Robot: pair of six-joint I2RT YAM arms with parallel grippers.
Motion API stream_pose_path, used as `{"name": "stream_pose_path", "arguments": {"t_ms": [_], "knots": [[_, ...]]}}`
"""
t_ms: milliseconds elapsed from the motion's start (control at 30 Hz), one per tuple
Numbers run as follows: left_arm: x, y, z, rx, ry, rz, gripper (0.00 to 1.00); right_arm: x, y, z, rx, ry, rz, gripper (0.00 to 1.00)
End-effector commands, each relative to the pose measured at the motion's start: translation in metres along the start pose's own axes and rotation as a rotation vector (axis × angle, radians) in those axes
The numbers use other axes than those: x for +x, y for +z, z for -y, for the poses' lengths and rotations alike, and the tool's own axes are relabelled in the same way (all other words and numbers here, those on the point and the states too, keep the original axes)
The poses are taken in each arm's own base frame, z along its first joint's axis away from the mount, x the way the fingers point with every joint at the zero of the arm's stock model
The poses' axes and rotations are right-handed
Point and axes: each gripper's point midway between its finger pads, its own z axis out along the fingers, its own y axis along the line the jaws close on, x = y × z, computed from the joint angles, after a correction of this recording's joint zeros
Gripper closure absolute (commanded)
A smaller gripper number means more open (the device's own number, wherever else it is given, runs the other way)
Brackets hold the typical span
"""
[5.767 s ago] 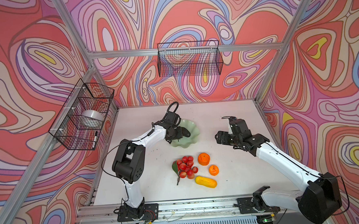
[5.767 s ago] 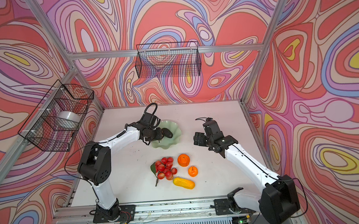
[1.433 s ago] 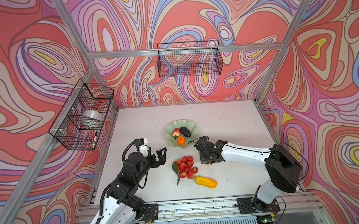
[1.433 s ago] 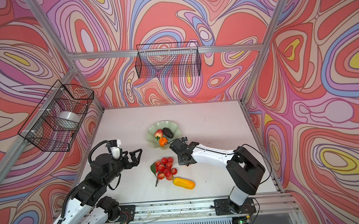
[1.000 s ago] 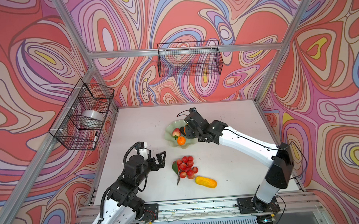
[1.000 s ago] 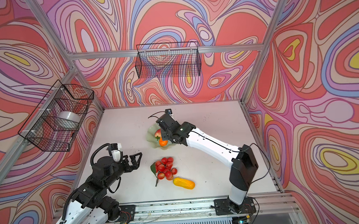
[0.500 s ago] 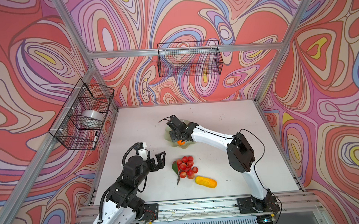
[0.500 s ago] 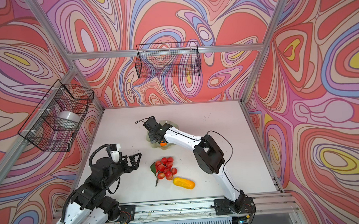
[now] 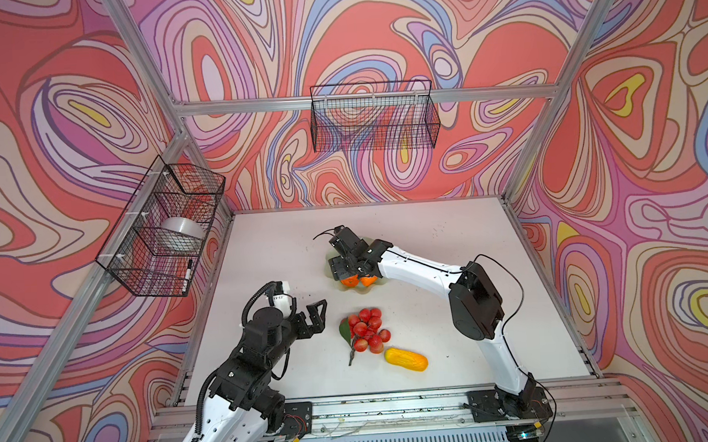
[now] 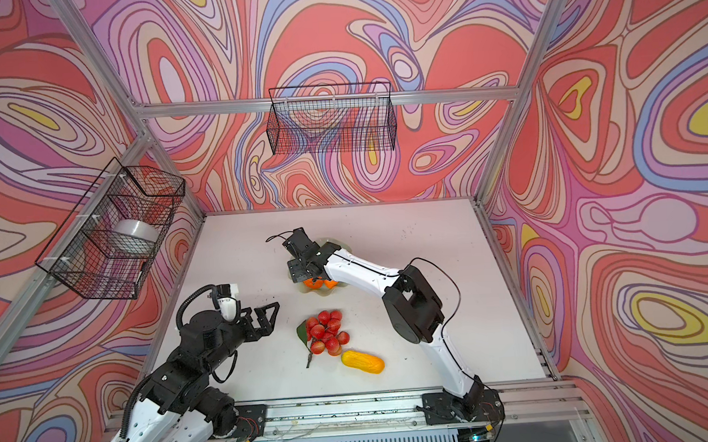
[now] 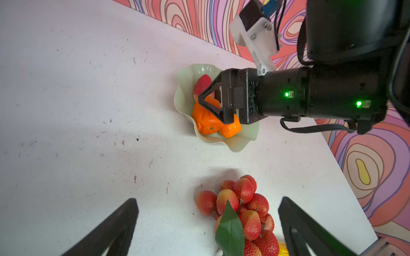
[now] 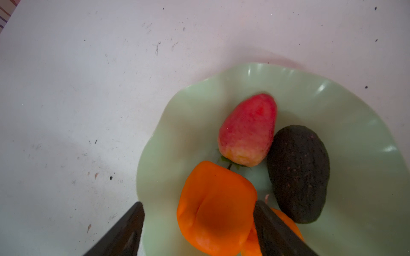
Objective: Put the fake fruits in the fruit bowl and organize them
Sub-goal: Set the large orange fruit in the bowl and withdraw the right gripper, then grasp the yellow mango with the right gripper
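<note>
The pale green fruit bowl holds a red-yellow pear-like fruit, a dark avocado and two oranges. My right gripper hangs over the bowl, open, straddling the nearer orange with a gap on one side. The red grape bunch and the yellow oblong lie on the table in front of the bowl. Left of the grapes, my left gripper is open and empty.
A black wire basket with a white bowl inside hangs on the left wall. Another wire basket hangs on the back wall. The right arm's elbow stands right of the grapes. A metal rail runs along the front edge.
My right gripper came down over the bowl with the second orange and its jaws have spread, letting it go beside the first. The left arm has risen and drawn back from the bowl, its gripper now open.
</note>
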Motion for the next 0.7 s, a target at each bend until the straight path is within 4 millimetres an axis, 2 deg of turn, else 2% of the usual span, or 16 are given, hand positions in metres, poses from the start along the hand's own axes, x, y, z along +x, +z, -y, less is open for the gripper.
{"name": "stream_pose_path", "arguments": {"t_ms": [0,100,200,300,400,467,600,667], "knots": [[-0.001,-0.001,0.002,0.004,0.007,-0.005,0.00,-0.007,-0.060,0.018,0.004,0.017,0.052,0.18],[-0.002,0.000,0.002,0.006,0.012,0.000,0.00,0.030,-0.107,0.034,-0.032,-0.012,0.030,0.18],[-0.003,0.003,0.003,0.005,0.028,-0.001,0.00,0.087,-0.144,0.040,-0.099,-0.052,-0.021,0.17],[-0.004,0.007,0.003,-0.003,0.035,-0.008,0.00,0.136,-0.172,0.041,-0.173,-0.038,-0.058,0.17],[0.000,0.012,0.003,-0.003,0.041,-0.035,0.00,0.172,-0.184,0.035,-0.204,0.003,-0.076,0.17],[-0.012,0.008,0.011,0.010,0.041,-0.010,0.00,0.194,-0.185,0.029,-0.172,-0.023,-0.091,0.17],[-0.013,0.012,0.015,0.037,0.022,0.002,0.00,0.231,-0.168,0.020,-0.091,-0.113,-0.161,0.17],[0.001,0.018,0.010,0.040,0.007,-0.033,0.00,0.243,-0.159,0.016,-0.073,-0.152,-0.190,0.17]]}}
